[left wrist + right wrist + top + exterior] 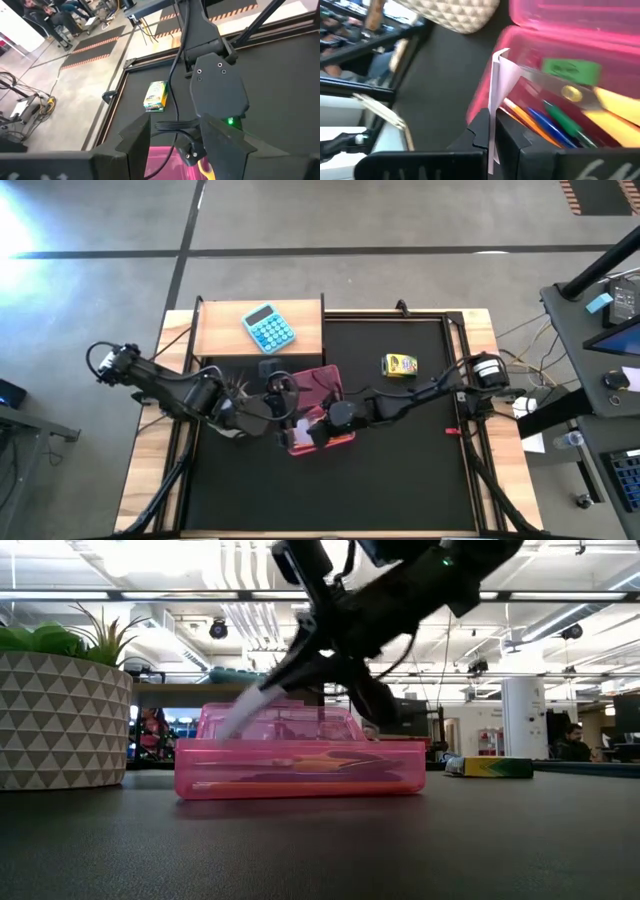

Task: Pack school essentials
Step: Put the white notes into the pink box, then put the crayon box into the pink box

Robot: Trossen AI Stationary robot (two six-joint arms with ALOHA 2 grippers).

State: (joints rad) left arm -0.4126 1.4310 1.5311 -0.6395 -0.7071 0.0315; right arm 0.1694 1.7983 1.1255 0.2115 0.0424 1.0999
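A pink see-through box [318, 412] sits open on the black mat, its lid standing up at the far side. Inside it lie orange pencils [532, 122], a blue pen [547, 122], a green pen [567, 125] and yellow-handled scissors [615, 112]. My right gripper [492, 131] is shut on the white note pad [496, 95] over the box's left end [215, 765]. My left gripper [175, 126] is open above the box's far left side; I cannot tell whether it touches the lid. The yellow crayon box [398, 365] lies flat on the mat to the right. My right gripper pinches the white note pad between its two fingers at the pad's near edge [491, 142]. The fingers slant down from the table's right. The pad stands on edge, tilted, with its free end [240, 715] dipping just inside the box's left end wall.
A light-blue calculator [268, 328] lies on a wooden block [225, 330] at the far left. The potted plant [60, 720] stands left of the pink box. A green block [570, 70] lies in the box. Bare mat spreads toward the near edge [330, 490].
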